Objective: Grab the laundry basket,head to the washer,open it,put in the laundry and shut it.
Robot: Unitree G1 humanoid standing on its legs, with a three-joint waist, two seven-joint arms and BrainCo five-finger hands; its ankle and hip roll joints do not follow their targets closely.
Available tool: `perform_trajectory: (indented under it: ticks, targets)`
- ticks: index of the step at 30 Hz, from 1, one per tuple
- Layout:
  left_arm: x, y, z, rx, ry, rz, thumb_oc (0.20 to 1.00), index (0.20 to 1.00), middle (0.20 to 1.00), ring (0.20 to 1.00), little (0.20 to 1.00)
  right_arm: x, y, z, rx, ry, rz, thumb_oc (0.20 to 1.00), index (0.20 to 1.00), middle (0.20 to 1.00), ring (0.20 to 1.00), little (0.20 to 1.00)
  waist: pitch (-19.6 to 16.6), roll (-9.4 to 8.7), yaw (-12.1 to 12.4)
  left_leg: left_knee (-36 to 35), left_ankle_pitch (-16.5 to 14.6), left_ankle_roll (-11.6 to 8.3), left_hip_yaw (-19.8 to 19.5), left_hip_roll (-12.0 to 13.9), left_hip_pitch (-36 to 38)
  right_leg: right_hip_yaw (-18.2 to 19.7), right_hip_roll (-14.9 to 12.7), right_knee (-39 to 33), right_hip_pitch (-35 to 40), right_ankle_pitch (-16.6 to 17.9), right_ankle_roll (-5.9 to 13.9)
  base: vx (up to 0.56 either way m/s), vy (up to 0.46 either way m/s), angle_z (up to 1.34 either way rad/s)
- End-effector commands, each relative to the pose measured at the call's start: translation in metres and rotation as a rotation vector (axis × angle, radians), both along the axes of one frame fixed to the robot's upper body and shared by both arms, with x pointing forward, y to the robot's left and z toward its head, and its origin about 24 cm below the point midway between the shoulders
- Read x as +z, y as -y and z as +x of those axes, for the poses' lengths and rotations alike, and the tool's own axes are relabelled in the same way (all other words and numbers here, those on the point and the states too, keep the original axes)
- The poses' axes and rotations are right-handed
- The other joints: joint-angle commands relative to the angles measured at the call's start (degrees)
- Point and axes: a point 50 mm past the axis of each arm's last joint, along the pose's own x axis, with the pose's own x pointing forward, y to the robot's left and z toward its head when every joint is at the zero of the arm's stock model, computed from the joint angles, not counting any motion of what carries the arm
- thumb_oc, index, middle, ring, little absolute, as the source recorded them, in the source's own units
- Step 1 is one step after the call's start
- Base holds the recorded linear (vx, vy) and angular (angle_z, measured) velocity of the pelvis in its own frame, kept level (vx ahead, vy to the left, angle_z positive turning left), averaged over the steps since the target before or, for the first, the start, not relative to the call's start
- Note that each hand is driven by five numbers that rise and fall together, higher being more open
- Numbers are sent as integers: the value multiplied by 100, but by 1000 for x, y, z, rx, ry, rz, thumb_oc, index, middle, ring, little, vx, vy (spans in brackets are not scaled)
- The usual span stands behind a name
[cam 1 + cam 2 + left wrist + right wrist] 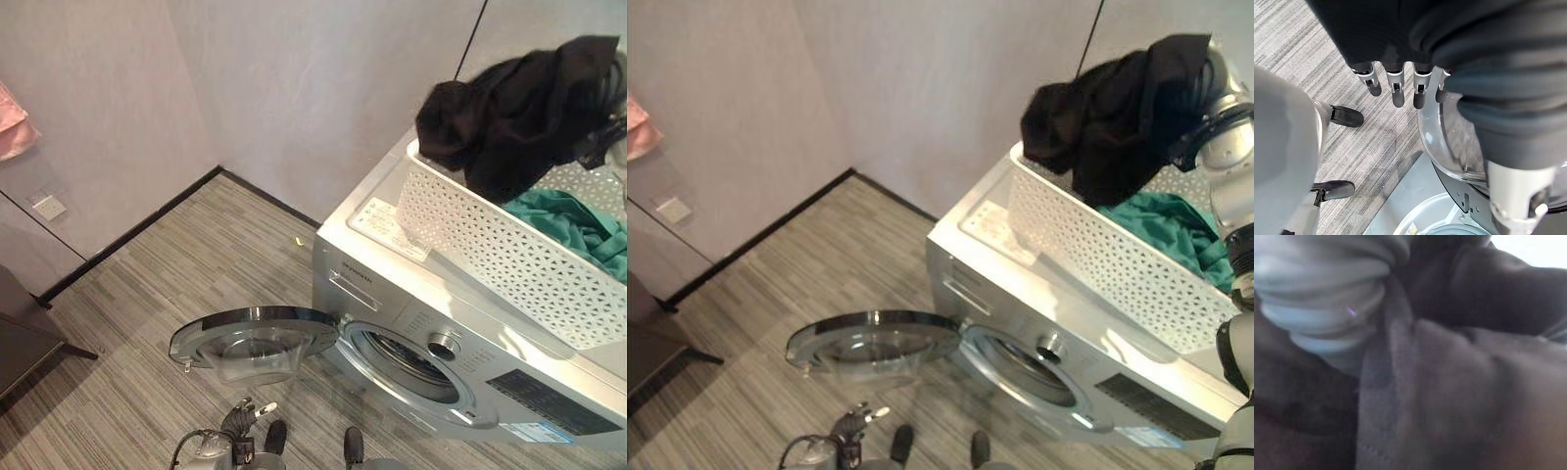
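A silver washer [460,323] stands at the right of the scene on a grey striped floor [176,284], with its round door [257,343] swung wide open to the left and standing upright, so the dark drum opening [407,364] is bare. On top of the washer sits a white perforated basket [490,245]. In the basket lies green cloth [578,230], and above its far end a black garment [1117,108] hangs lifted clear of the rim, draping down from the right arm at the far right. The right hand is buried in that dark cloth; the right wrist view shows folds of the garment [1459,382] pressed close against the camera, and I cannot tell how its fingers are set. The left hand [243,419] hangs low and near, in front of the open door, holding nothing; in the left wrist view its fingers [1397,90] point loosely down, relaxed, over the floor beside the door's glass bowl [1449,142]. A pink cloth [15,122] hangs on the far left wall.
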Motion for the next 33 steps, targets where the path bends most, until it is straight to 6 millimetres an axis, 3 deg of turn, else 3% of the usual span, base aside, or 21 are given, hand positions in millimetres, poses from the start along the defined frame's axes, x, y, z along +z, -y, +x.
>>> perform_trajectory:
  ticks: [1, 7, 15, 21, 25, 26, 27, 28, 29, 33]
  targets:
    - [-3, -5, -2, -61, -34, 70, 1000, 1000, 1000, 1000, 1000, 59, 8, -25, -27, 284, 53, 200, 200, 200, 200, 200, -516, -375, 100, 33, -781, 90, 226, 45, 372, 389, -321, 185, 103, -620, 247, 0, 0, 0]
    - [0, -5, 3, -65, -8, 87, 1000, 1000, 1000, 1000, 1000, 71, 5, -46, -21, 454, 30, 200, 200, 200, 200, 200, -611, -357, 77, 33, -837, 177, 283, -6, 501, 488, -386, 283, 97, -590, 295, -3, 43, -7]
    - [-2, -5, -2, -65, -13, 97, 1000, 1000, 1000, 1000, 1000, 65, 0, -60, 3, 532, 0, 200, 200, 200, 200, 200, -644, -349, 54, 109, -959, 312, 367, -120, 609, 647, -484, 441, 61, -563, 380, -11, 76, -10]
    - [-1, -6, -1, -75, -10, 115, 1000, 1000, 1000, 1000, 1000, 70, -4, -83, 40, 658, 2, 200, 200, 200, 200, 200, -647, -374, -34, 325, -1123, 464, 465, -333, 585, 747, -655, 589, -42, -478, 513, -48, 153, -13]
    - [-2, -6, -2, -71, -15, 120, 1000, 1000, 1000, 1000, 1000, 69, -14, -102, 89, 732, -30, 200, 200, 200, 200, 200, -588, -363, -196, 386, -1222, 627, 645, -496, 657, 1026, -743, 879, -322, -320, 656, -101, 184, -21]
    - [-3, -8, -6, -52, -20, 116, 1000, 1000, 1000, 1000, 1000, 71, -22, -110, 129, 771, -41, 200, 200, 200, 200, 200, -528, -348, -321, 419, -1254, 690, 790, -581, 698, 1214, -772, 960, -488, -80, 747, -41, 117, -41]
    - [-3, -8, -7, -53, -21, 117, 1000, 1000, 1000, 1000, 1000, 70, -22, -110, 128, 770, -40, 200, 200, 200, 200, 200, -539, -342, -297, 408, -1306, 703, 805, -573, 731, 1231, -763, 958, -469, -123, 755, -147, 160, -53]
    - [-3, -10, -8, -41, -19, 119, 1000, 1000, 1000, 1000, 1000, 68, -29, -113, 170, 782, -42, 200, 200, 200, 200, 200, -450, -358, -371, 468, -1266, 712, 947, -628, 703, 1268, -798, 1007, -642, 204, 825, -63, 68, -49]
    - [-2, -12, -9, -32, -17, 122, 1000, 1000, 1000, 1000, 1000, 65, -31, -113, 181, 777, -36, 200, 200, 200, 200, 200, -422, -347, -354, 501, -1333, 740, 1013, -623, 721, 1292, -771, 1030, -705, 264, 848, -184, 107, -65]
    - [0, -29, -12, 11, -12, 166, 1000, 1000, 1000, 1000, 1000, 59, -41, -125, 249, 799, -49, 200, 200, 200, 200, 200, -181, -192, -401, 731, -1393, 821, 1464, -491, 604, 676, -743, 1463, -807, -170, 684, -179, 83, -74]
